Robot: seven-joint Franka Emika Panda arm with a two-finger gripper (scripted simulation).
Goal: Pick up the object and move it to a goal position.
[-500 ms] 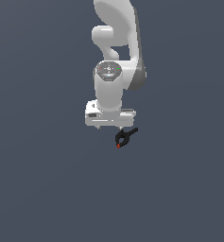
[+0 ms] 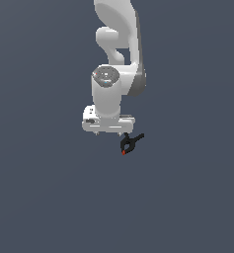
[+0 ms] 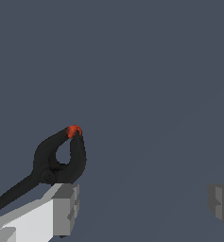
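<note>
One white Franka arm [image 2: 116, 59] reaches down from the top of the exterior view over a plain dark grey-blue surface [image 2: 44, 197]; its tool [image 2: 110, 133] points downward, with the wide white hand body above it. In the wrist view the two grey fingertips [image 3: 66, 203] stand far apart, one beside the clamp and the other at the opposite edge of the picture; the gap between them is bare, so the tool is spread wide and grips nothing. The object [image 2: 129, 144], a small black spring clamp [image 3: 52, 163] with a red tip, lies just below the tool toward the exterior view's right; in that view its red tip points down and toward the exterior view's left, while a black handle sticks out up and toward the right. In the wrist view the clamp sits on the outer side of one fingertip, not between the two; its curved jaws meet at the red tip, and one long handle trails away from the finger. Whether the clamp touches that fingertip I cannot tell, since the two overlap in the picture; whether it rests on the surface is also unclear, as no shadow shows.
</note>
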